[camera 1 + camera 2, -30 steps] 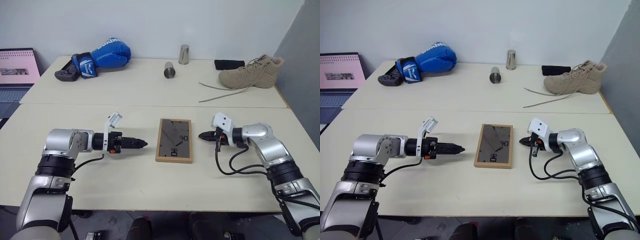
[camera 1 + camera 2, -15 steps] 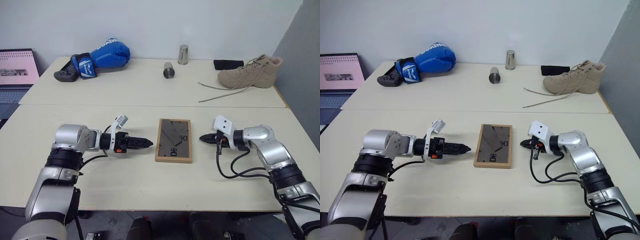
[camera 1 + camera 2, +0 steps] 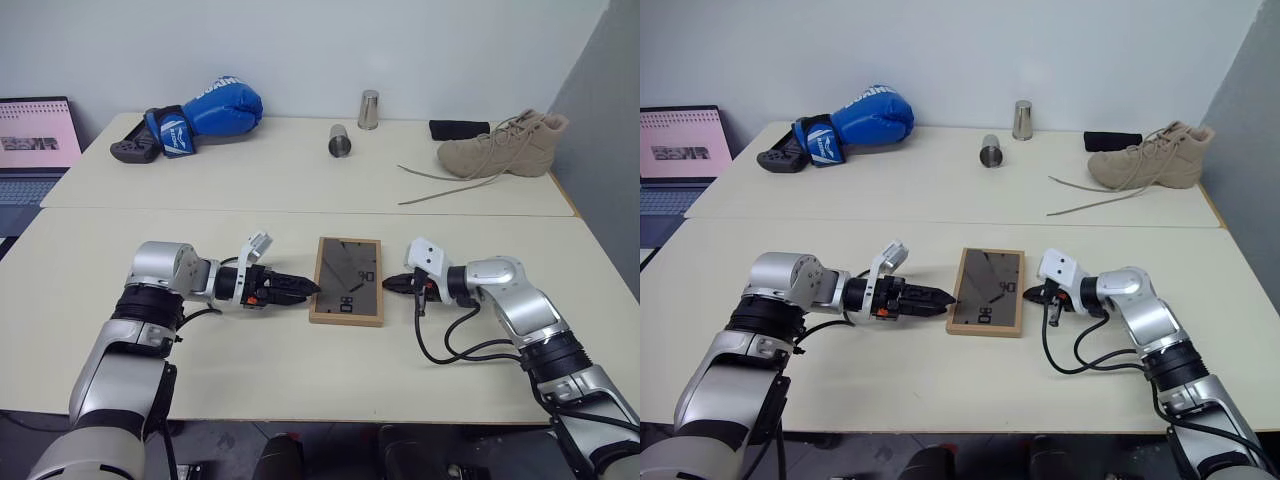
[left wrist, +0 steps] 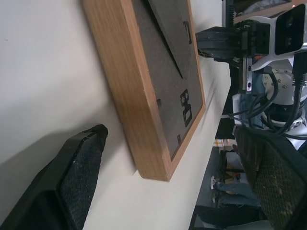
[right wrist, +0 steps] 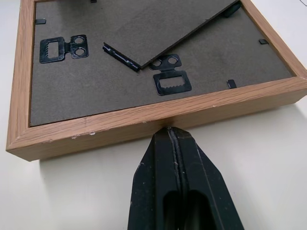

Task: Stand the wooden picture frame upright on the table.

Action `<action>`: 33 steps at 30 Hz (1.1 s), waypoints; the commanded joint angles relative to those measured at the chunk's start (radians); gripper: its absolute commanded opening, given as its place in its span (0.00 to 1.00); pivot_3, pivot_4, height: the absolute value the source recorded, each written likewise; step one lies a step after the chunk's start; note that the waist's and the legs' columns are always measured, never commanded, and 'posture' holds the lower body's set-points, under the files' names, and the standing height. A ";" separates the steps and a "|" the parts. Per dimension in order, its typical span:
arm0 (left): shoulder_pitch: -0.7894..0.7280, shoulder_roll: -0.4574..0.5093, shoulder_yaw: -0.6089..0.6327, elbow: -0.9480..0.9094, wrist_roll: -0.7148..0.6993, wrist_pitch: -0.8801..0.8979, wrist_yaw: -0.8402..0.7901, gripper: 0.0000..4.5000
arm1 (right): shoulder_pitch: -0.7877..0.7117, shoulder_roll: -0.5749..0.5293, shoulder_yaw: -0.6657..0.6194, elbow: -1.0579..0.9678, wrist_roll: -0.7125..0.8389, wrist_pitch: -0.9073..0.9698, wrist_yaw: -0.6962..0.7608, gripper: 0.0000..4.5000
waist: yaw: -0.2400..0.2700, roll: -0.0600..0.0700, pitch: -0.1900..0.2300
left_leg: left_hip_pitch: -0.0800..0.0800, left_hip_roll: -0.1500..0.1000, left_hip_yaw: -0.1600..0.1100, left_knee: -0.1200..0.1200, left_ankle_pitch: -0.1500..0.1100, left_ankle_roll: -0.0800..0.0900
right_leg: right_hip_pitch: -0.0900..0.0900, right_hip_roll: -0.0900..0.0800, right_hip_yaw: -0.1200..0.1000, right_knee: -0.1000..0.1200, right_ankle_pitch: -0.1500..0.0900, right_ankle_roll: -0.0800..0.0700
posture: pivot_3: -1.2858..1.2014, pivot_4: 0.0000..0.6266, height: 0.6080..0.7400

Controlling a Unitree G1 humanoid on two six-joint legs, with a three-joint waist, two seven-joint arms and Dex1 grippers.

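Cream counter: wooden picture frame lies face-down, unraised; left tool spread wide, right tool clenched empty.

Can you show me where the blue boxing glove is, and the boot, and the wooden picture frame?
blue boxing glove (image 3: 222, 104), left eye view, on its padded fist.
boot (image 3: 497, 148), left eye view, on its tan side.
wooden picture frame (image 3: 349, 279), left eye view, on its dark grey back.

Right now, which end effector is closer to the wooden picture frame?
Right, narrowly. The right end effector, shut, has its tip at the wooden picture frame's right edge. The left end effector, open, sits just off its left edge.
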 commanded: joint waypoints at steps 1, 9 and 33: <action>0.022 -0.026 -0.034 -0.045 -0.009 -0.021 -0.010 1.00 | -0.025 0.039 0.016 -0.055 0.003 0.014 -0.016 0.00 | 0.000 0.000 0.000 | 0.000 0.000 0.000 0.000 0.000 0.000 | 0.000 0.000 0.000 0.000 0.000 0.000 | 0.52 0.24 1.00; 0.024 -0.036 -0.032 -0.045 -0.004 -0.035 -0.007 1.00 | -0.047 0.073 0.022 -0.048 0.004 0.031 -0.026 0.00 | 0.002 0.000 0.000 | 0.000 0.000 0.000 0.000 0.000 0.000 | 0.000 0.000 0.000 0.000 0.000 0.000 | 0.52 0.24 1.00; 0.036 -0.083 0.104 -0.160 -0.072 -0.083 0.061 0.29 | 0.007 0.030 -0.002 -0.113 0.019 0.050 -0.024 0.00 | 0.001 0.000 0.000 | -0.001 0.000 0.000 0.000 0.000 0.000 | 0.000 0.000 0.000 0.000 0.000 0.000 | 0.52 0.24 1.00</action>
